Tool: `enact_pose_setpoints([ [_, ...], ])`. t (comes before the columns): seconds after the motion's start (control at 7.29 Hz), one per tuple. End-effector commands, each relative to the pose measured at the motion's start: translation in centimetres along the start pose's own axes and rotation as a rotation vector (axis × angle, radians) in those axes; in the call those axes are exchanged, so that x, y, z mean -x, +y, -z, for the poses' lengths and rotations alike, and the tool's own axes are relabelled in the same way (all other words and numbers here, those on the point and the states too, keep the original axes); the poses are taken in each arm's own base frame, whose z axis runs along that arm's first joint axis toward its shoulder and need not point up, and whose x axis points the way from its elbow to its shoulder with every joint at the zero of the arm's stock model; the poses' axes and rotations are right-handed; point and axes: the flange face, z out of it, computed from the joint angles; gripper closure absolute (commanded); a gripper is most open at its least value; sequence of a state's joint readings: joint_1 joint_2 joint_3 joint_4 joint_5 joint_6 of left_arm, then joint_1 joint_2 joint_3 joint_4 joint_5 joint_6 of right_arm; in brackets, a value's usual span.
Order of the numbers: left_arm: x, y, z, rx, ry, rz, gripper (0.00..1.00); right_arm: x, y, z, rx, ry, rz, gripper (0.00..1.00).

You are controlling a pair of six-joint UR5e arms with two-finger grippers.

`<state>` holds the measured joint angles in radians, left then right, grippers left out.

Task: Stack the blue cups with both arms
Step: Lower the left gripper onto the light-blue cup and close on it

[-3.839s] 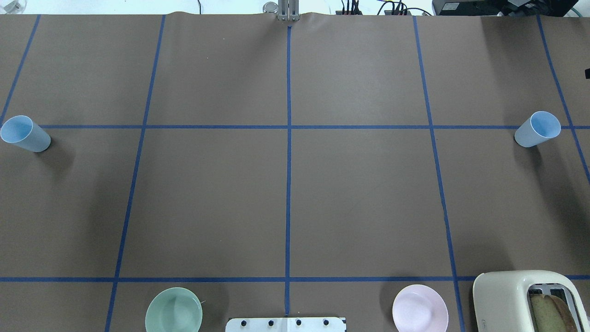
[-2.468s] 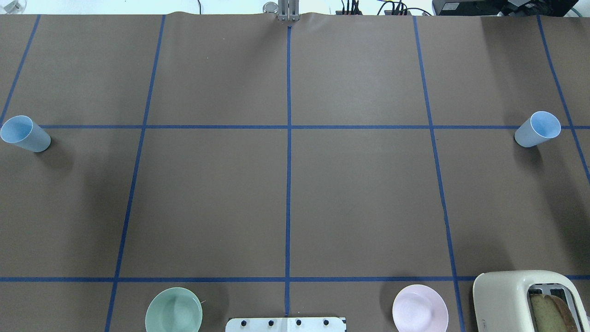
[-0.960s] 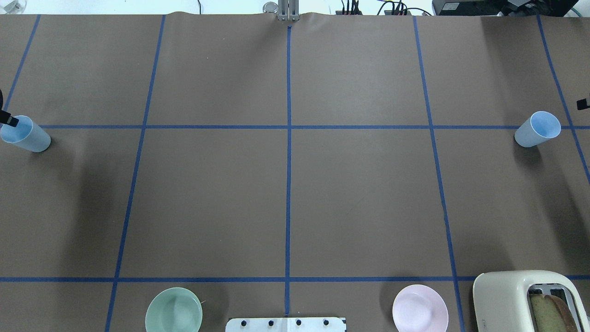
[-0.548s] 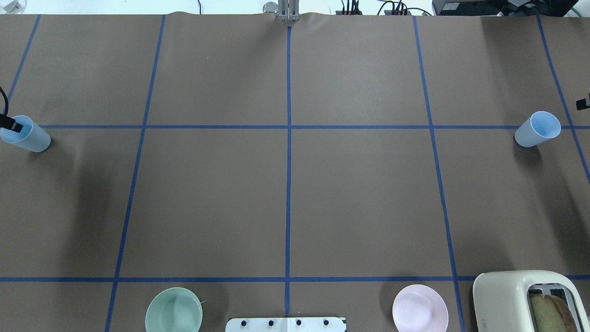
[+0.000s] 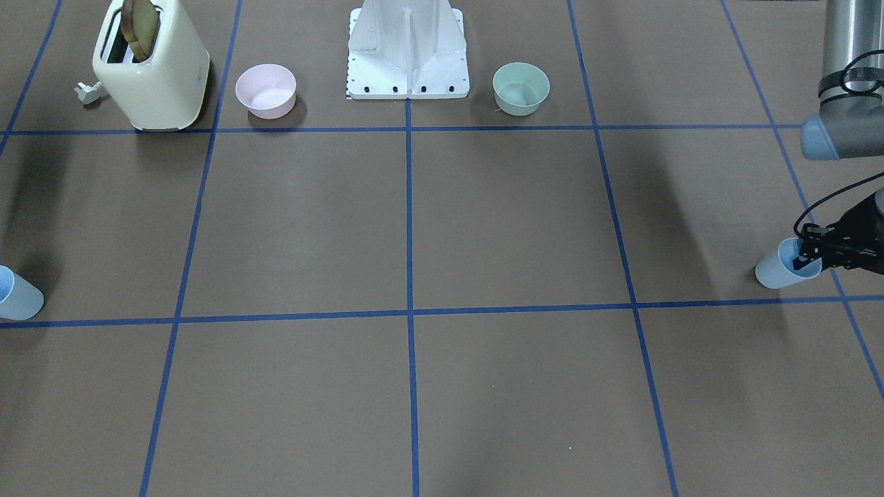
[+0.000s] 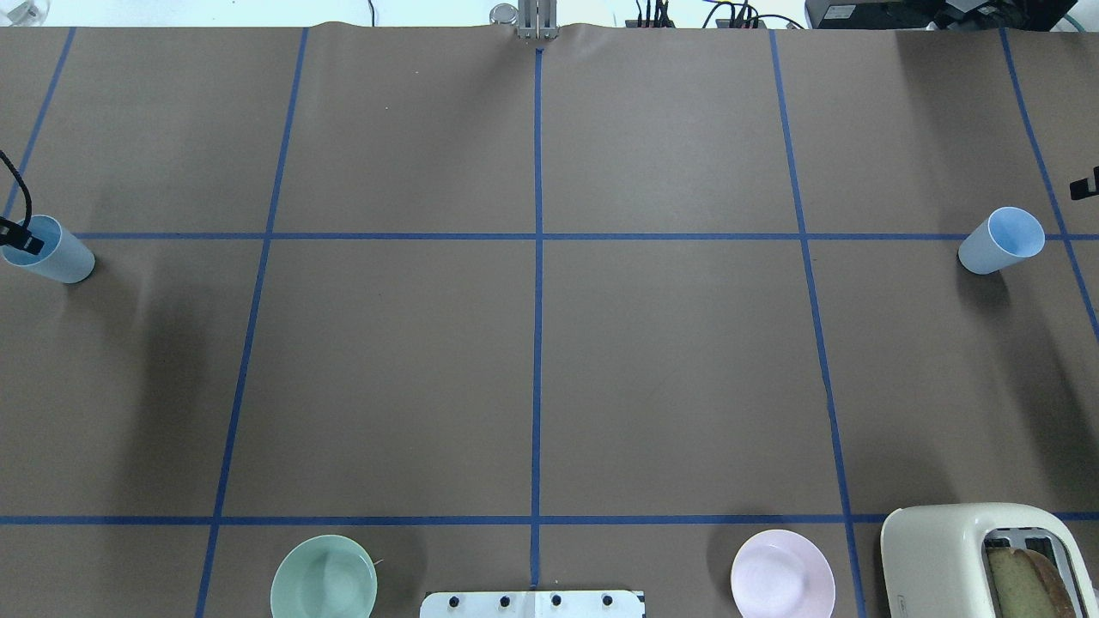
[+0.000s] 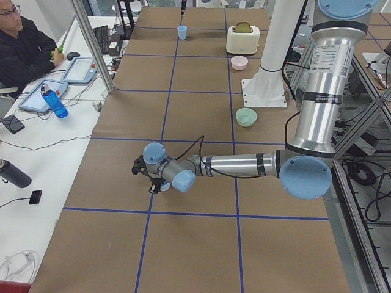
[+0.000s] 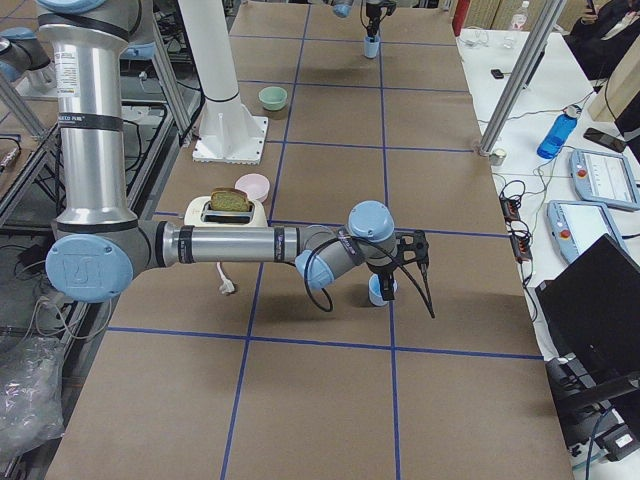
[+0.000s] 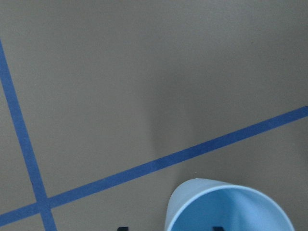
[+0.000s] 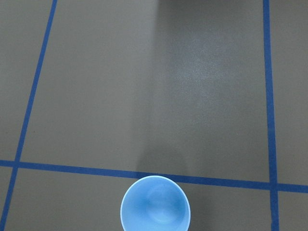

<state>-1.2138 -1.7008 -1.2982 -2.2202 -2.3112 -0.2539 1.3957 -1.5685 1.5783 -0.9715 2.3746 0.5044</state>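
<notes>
One blue cup (image 5: 772, 272) beneath each end effector (image 5: 803, 261)

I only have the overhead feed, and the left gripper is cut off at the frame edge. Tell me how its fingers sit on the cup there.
Observer: The left wrist camera shows the left gripper open, with one finger inside the left arm's cup and the other outside its wall.
Operator: Now report the right side.
Observer: The right wrist camera looks straight down into the right arm's cup, and no fingers show in its frame.
Operator: Give me that gripper's height.
Observer: From the right-side camera, the right gripper hangs above that cup's rim, not around it.
</notes>
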Motion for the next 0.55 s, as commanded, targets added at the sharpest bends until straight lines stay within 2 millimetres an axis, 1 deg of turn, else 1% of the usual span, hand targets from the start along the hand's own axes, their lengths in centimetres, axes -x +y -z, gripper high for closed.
enact_pose_setpoints([
  [0.0,-2.2,-1.5,1.3,-0.022,0.022,-0.019,1.0,0.8,0.3,-1.3,0.027,0.003,0.011,0.0],
  [0.14,-4.4,-3.2,2.9,-0.012,0.059,-0.001,1.0,1.2,-0.1,-2.2,0.037,0.038,0.012,0.0],
  [0.27,-8.2,-6.3,5.7,-0.008,0.092,0.063,1.0,1.0,-0.2,-3.1,0.043,0.061,0.016,0.0],
  [0.41,-12.3,-9.3,9.1,-0.035,0.106,0.154,1.0,-0.5,0.2,-4.5,0.064,0.073,0.005,0.0],
])
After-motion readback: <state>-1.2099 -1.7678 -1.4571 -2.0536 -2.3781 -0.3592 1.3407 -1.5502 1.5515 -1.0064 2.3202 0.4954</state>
